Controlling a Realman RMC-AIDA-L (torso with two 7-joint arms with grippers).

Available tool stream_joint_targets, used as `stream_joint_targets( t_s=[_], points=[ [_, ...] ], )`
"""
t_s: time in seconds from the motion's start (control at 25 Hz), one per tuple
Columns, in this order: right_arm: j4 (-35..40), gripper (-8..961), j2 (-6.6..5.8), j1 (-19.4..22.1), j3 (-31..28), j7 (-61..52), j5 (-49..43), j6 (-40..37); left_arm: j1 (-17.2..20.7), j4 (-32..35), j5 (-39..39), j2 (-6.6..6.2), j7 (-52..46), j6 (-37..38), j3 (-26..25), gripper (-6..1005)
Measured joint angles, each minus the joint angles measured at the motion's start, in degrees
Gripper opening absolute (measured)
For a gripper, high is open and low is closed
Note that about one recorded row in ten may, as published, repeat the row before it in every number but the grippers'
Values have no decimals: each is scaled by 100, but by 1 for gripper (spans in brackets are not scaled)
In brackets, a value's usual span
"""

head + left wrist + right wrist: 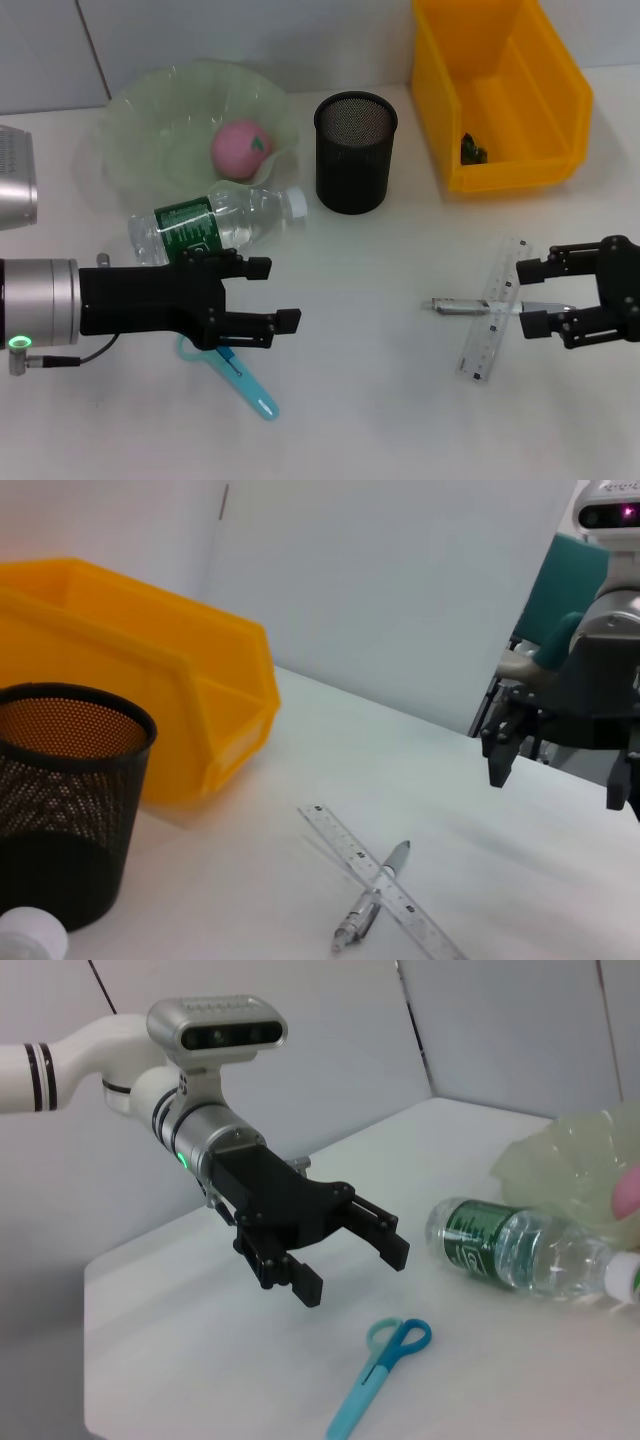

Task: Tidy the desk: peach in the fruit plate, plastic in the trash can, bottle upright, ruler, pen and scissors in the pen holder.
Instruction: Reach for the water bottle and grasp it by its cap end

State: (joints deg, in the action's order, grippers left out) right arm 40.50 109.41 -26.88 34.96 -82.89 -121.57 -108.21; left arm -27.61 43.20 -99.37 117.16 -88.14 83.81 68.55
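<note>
A pink peach (240, 150) lies in the green fruit plate (150, 130). Just in front of the plate, the clear bottle (215, 225) lies on its side. My left gripper (276, 294) is open, hovering over the handles of the blue scissors (245, 385), which also show as scissors (380, 1370) in the right wrist view. The ruler (495, 305) lies crossed over the pen (455, 307); my right gripper (528, 297) is open beside them. The black mesh pen holder (355, 150) is empty. A small dark crumpled piece (472, 150) sits in the yellow trash can (510, 175).
A grey device (15, 175) sits at the far left edge. The trash can stands at the back right, the pen holder between it and the plate. Bare white table lies between the two grippers.
</note>
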Motion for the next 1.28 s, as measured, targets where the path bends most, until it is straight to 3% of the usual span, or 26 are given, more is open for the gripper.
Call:
stream_joint_targets(
  t_s=[0.44, 0.6, 0.68, 0.76, 0.84, 0.92, 1.0, 1.08, 1.24, 1.28],
  points=[
    [26, 750, 0, 7, 3, 4, -119, 23, -8, 0, -6, -12, -99, 94, 0, 841],
    [21, 751, 0, 5, 8, -8, -122, 36, -29, 384, -165, -70, -88, 183, 60, 841],
    [19, 751, 0, 11, -2, -50, -122, 42, -228, 1175, -948, -91, -359, 366, 25, 840],
    [18, 751, 0, 17, -24, -166, -122, 42, -228, 1175, -948, -91, -359, 366, 25, 840],
    [10, 751, -1, 16, -24, -216, -122, 42, -394, 1513, -1359, -89, -535, 485, 18, 840],
    [-9, 751, -20, 9, -21, -336, -122, 42, -1136, 2022, -2385, -34, -920, 1081, 10, 840],
    [-18, 751, -40, -4, -35, -447, -122, 42, -1136, 2022, -2385, -34, -920, 1081, 10, 840],
    [-19, 751, -52, -18, -48, -547, -112, 41, -1831, 2374, -3400, 136, -712, 1512, 300, 840],
    [-22, 751, -50, -31, -65, -751, -84, 68, -1992, 2430, -3573, 152, -565, 1521, 558, 840],
    [-25, 751, -37, -31, -77, -772, -81, 82, -2207, 2495, -3656, 163, -294, 1501, 989, 840]
  ],
)
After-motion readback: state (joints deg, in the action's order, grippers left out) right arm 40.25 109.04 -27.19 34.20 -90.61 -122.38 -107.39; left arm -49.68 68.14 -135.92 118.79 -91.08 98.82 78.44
